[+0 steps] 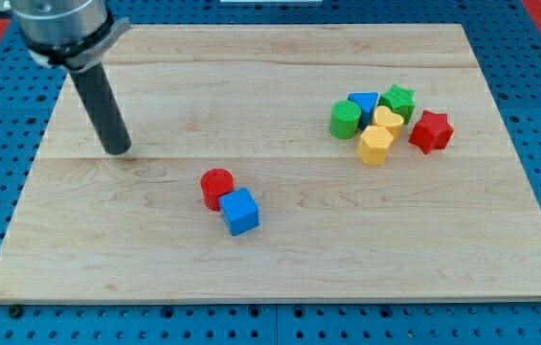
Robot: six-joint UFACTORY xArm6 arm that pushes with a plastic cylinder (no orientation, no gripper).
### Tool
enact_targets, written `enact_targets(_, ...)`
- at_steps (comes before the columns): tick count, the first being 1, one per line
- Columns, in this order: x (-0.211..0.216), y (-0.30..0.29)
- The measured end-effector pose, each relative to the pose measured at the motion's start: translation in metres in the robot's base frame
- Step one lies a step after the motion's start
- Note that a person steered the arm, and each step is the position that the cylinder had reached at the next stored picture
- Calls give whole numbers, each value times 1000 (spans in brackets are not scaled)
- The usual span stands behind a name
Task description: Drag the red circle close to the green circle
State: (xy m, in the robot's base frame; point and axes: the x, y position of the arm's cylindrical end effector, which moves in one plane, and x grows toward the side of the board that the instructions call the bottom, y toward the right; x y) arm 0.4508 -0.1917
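Observation:
The red circle [216, 187] lies a little left of the board's middle, touching a blue cube [240, 212] at its lower right. The green circle [345, 120] stands at the left end of a cluster of blocks in the upper right. My tip [117, 149] rests on the board at the upper left, well to the left of and above the red circle, touching no block.
The cluster holds a blue triangle [364, 103], a green star [398, 99], a yellow heart [388, 120], a yellow hexagon [375, 146] and a red star [431, 131]. The wooden board [280, 268] lies on a blue perforated table.

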Motion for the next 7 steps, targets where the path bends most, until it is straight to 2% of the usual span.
enact_targets(1, 49, 30)
enact_targets(3, 51, 169)
enact_targets(5, 38, 208)
enact_targets(6, 27, 249)
enact_targets(7, 18, 258)
